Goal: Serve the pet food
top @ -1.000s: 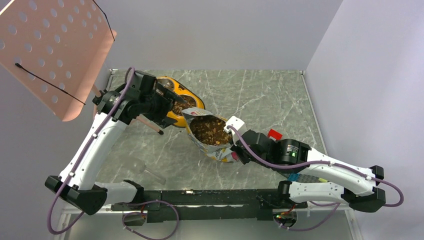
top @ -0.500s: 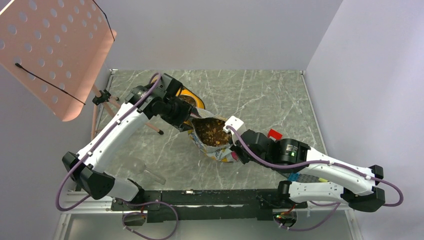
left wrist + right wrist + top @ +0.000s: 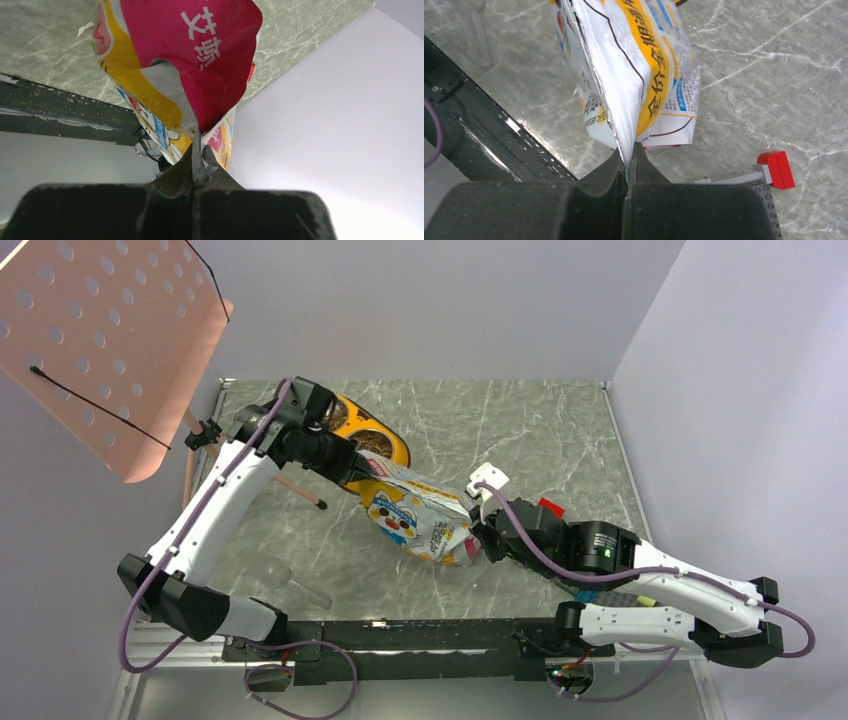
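Top external, bag (image 3: 415, 517) tilted beside bowl (image 3: 402, 452), left gripper (image 3: 357, 468), right gripper (image 3: 478, 538) clamping it

This looks like a robotics lab cell: plain pale walls (image 3: 430, 310) box in a marble-patterned surface (image 3: 540, 430), the white left arm (image 3: 215, 510) and right arm (image 3: 690, 588), trailing purple cables (image 3: 538, 558), are bolted to a black rail (image 3: 420, 635) at its near edge, and a perforated pink panel (image 3: 100, 340) stands alongside.

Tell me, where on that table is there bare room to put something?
The far right of the table, between the yellow bowl and the side wall, is bare. It is crowded in the middle, where the left gripper and right gripper pinch the bag, and near the clear scoop.
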`<state>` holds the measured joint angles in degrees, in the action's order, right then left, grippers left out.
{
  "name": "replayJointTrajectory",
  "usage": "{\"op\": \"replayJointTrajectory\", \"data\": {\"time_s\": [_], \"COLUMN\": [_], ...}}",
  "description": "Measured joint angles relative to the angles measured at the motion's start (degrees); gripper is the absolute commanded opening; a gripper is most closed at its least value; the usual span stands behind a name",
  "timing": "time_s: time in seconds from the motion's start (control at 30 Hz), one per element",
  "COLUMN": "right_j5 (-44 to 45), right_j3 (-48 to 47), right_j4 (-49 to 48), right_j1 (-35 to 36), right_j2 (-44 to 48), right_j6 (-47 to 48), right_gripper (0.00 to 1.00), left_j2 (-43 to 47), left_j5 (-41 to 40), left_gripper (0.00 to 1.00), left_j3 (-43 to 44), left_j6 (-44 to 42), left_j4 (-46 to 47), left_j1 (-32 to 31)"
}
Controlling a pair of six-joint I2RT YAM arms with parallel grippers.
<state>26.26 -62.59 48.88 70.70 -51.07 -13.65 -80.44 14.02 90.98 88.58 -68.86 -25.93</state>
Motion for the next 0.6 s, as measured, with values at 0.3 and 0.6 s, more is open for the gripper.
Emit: {"op": "replayJointTrajectory", "data": {"time_s": [0.3,0.6], "right_j5": [-3.4,-5.9], "right_j3": [-2.5,-19.1], "right_j4": [-0.6,0.9], "right_j1": [0.3,0.1], "right_j2": [-2.4,-18.6], "right_j6": [1.5,5.1], "right_gripper": [0.36,0.85], "left_j2": [7.5,8.5], "left_j5": [1.3,-0.6], "left_gripper": [0.0,0.0], "left_j3": [-5.6,-6.4], "left_j6": [1.5,4.1], "left_j4": [-1.9,-1.3], "left_j1": [1.9,0.6]}}
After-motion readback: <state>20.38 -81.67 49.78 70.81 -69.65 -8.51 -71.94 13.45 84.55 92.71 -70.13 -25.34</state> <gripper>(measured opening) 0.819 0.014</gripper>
